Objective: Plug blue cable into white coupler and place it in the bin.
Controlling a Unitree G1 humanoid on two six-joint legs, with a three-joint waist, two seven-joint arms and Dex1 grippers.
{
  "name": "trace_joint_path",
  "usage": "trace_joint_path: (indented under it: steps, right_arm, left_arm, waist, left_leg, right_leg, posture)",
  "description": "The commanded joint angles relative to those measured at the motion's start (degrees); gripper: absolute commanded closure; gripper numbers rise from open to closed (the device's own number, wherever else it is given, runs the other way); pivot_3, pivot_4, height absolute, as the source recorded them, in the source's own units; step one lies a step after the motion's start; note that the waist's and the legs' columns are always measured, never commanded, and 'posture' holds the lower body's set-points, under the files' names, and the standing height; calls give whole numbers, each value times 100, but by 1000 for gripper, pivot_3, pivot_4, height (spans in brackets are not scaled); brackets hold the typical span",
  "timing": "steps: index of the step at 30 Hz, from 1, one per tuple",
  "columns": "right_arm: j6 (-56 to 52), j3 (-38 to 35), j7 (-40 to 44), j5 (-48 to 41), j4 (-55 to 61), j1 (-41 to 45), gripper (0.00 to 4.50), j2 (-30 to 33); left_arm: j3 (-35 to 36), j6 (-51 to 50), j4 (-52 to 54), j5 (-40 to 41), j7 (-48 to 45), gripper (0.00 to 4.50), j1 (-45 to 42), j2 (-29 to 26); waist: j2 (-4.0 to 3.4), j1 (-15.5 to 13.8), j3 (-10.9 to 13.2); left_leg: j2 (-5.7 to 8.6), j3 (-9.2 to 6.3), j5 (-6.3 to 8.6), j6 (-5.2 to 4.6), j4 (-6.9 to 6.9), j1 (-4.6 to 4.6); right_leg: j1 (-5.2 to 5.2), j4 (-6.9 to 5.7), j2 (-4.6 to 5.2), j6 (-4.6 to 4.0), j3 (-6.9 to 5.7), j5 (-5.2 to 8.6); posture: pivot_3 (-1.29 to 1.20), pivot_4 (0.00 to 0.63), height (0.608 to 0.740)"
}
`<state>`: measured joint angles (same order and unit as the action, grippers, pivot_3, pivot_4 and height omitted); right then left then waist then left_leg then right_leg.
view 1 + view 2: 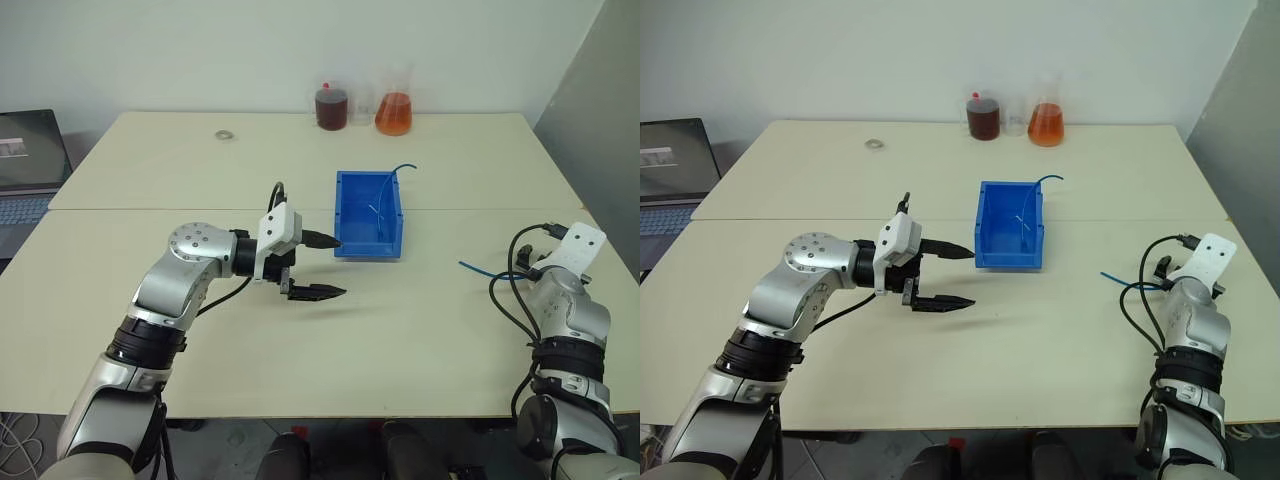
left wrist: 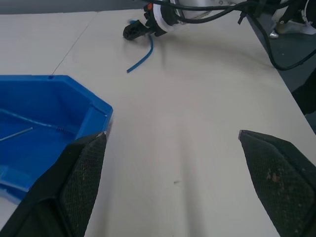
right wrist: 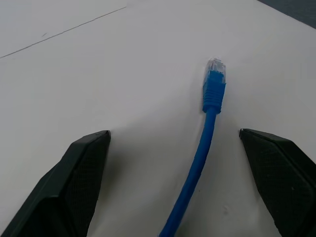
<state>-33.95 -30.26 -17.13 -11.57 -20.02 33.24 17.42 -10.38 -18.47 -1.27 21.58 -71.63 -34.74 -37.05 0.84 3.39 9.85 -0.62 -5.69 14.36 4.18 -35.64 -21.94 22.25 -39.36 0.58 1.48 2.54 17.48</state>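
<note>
A: Far left, a laptop [image 1: 25,160] sits beside the pale surface [image 1: 420,330]. Then comes the left gripper [image 1: 325,265], pointing sideways at the blue bin [image 1: 368,215], its upper finger just at the bin's near left corner. What are its fingers doing?

B: They are spread wide with nothing between them. Inside the bin [image 2: 44,123] a thin strand lies along the floor, and in the head views a thin blue line rises from the bin and curls over its far rim. Whether that is a length of cable is hard to tell.

A: And on the right?

B: The blue cable [image 3: 197,168] lies on the surface near the right edge, well apart from the bin. Its translucent plug [image 3: 215,74] points away from the right gripper [image 3: 175,143], whose fingers [image 3: 74,173] are parted on either side of the cable without touching it.

A: So which step is this?

B: It looks like the reach for the cable, with the plugging and the placing both not yet done. The white coupler cannot be made out for certain. The next move probably calls for the right gripper to lower and close on the cable just behind the plug, so the plug stays free to enter a socket.

A: Any writing to read?

B: None is legible. Two flasks [image 1: 362,108] of dark and orange liquid stand at the far edge, and a small ring [image 1: 224,134] lies to their left.
</note>
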Motion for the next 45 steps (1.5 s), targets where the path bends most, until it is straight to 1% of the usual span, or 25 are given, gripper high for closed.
trace_joint_path:
  steps: [1,2,6,10,11,13,14,15,16,19,23,26,27,28,30,32,34,36,38,40,42,44,45]
  right_arm:
    - [105,-129,-215,-65,74,6,756,-64]
    - [97,-132,-262,-60,77,-2,1054,-82]
    - [141,-101,-330,-48,-16,16,1832,-70]
    - [124,-69,-369,-60,-76,46,2761,-46]
    - [110,-64,-370,-62,-72,38,2935,-47]
    - [115,-35,-355,-46,-92,32,3553,-31]
    - [119,-32,-357,-42,-95,29,3764,-26]
    - [127,-35,-351,-50,-99,31,4145,-26]
    - [147,-38,-339,-59,-100,34,4424,-26]
    - [172,37,-237,-9,28,-27,4485,57]
    - [-41,493,559,66,604,-315,4485,551]
    - [-537,1134,2118,-259,1248,-668,4485,1265]
    - [-655,1410,2793,-439,1438,-786,4485,1522]
    - [-654,1802,3777,-649,1716,-975,4485,1902]
    - [-550,2406,5306,-956,2101,-1210,4485,2471]
    - [-319,2840,6132,-1041,2225,-1119,4485,2650]
    - [-96,3165,6576,-1071,2193,-833,4485,2519]
    - [287,3749,6951,-902,2082,-396,4485,2091]
    - [481,4148,7083,-766,1898,-51,4485,1610]
    - [598,4562,7069,-623,1585,318,4485,923]
    - [757,4952,7211,-478,1317,614,4485,369]
    - [929,5187,7310,-301,1027,828,4485,14]
    - [1075,5313,7376,-200,820,945,4485,-153]
  left_arm:
    - [256,-54,402,60,122,0,106,-96]
    - [273,-83,457,70,146,0,148,-103]
    - [338,-205,571,98,215,0,233,-133]
    - [402,-326,541,136,306,0,218,-107]
    - [409,-340,548,136,321,0,227,-103]
    - [407,-366,578,136,324,0,246,-100]
    - [405,-384,603,141,325,0,256,-103]
    - [401,-397,622,146,327,0,264,-105]
    - [396,-398,620,146,332,0,261,-101]
    - [417,-371,572,121,484,0,288,-12]
    - [514,-357,876,148,752,0,626,59]
    - [742,-393,1290,251,956,0,1096,0]
    - [833,-414,1430,292,1018,0,1267,-28]
    - [936,-313,1646,255,1063,0,1563,-92]
    - [1152,-301,2064,308,1160,0,2116,-192]
    - [1369,-391,2435,410,1296,0,2637,-256]
    - [1568,-448,2774,447,1493,0,3162,-281]
    - [1889,-625,3188,507,1985,0,3842,-76]
    - [2071,-654,3478,447,2398,0,4374,121]
    - [2179,-664,3825,342,3030,0,4968,546]
    - [2162,-541,4172,107,3540,0,5572,945]
    - [2167,-427,4356,-70,3934,0,5989,1279]
    - [2163,-356,4424,-162,4125,0,6199,1456]
  waist:
    - [0,-3,0]
    - [0,-4,0]
    - [0,-3,0]
    - [0,6,0]
    - [0,15,0]
    - [0,20,0]
    - [0,20,0]
    - [0,20,0]
    - [0,20,0]
    - [0,17,0]
    - [-4,10,3]
    - [-21,9,14]
    - [-23,9,15]
    - [-23,14,16]
    - [-23,29,16]
    - [-23,54,17]
    - [-15,65,23]
    - [-12,102,30]
    - [-1,130,36]
    - [11,109,43]
    - [18,96,46]
    - [19,65,46]
    - [21,-13,48]
  left_leg:
    - [0,-1,0,0,-5,-1]
    - [1,-1,0,0,-11,-3]
    - [3,-1,0,-1,-32,0]
    - [1,-2,0,-1,-36,9]
    - [0,-1,0,-1,-36,11]
    - [-1,-1,0,-1,-36,12]
    - [-1,-1,0,-1,-36,12]
    - [-1,-1,0,-1,-36,12]
    - [-1,-1,0,-1,-36,12]
    - [-1,-1,0,-1,-36,11]
    - [0,1,0,-1,-36,9]
    - [0,3,1,-1,-35,5]
    - [1,5,1,-2,-34,6]
    - [0,5,1,-3,-34,6]
    - [-6,2,2,-4,-34,8]
    - [-12,1,4,-7,-30,14]
    - [-18,-7,7,-12,-36,18]
    - [-19,-4,7,-12,-40,18]
    - [-22,1,6,-11,-43,21]
    - [-19,-18,6,-10,-46,18]
    - [-24,-17,6,-10,-46,18]
    - [-21,-25,6,-9,-46,11]
    - [-20,-26,6,-9,-45,10]
  right_leg:
    - [0,-4,0,0,0,0]
    - [0,-8,0,0,0,0]
    - [-2,-29,0,1,2,0]
    - [-1,-49,-6,1,4,0]
    - [-1,-51,-7,0,5,0]
    - [-1,-52,-9,0,7,0]
    - [-1,-52,-9,0,7,0]
    - [-1,-52,-9,0,7,0]
    - [-1,-52,-9,0,7,0]
    - [-1,-52,-9,0,6,0]
    - [0,-50,-8,0,10,0]
    - [3,-45,-7,0,11,1]
    - [2,-41,-5,0,14,1]
    - [2,-40,-6,1,12,1]
    - [1,-36,-11,1,10,1]
    - [-3,-32,-15,1,11,1]
    - [-11,-27,-19,2,2,2]
    - [-13,-27,-19,3,7,2]
    - [-13,-30,-19,4,15,1]
    - [-13,-33,-19,3,2,1]
    - [-14,-30,-20,-2,1,-2]
    - [-12,-26,-15,-4,2,-3]
    - [-11,-26,-8,-4,2,-4]
  posture:
    - [0,150,740]
    - [0,150,740]
    - [0,150,740]
    - [0,150,740]
    - [0,150,740]
    - [0,150,740]
    - [0,150,740]
    - [0,150,740]
    - [0,150,740]
    - [0,150,740]
    - [0,150,740]
    - [0,150,740]
    - [0,150,740]
    - [0,150,740]
    - [0,150,740]
    - [0,150,740]
    - [0,150,740]
    - [0,150,740]
    - [0,150,740]
    - [0,150,740]
    - [0,150,740]
    - [0,150,740]
    - [0,150,740]
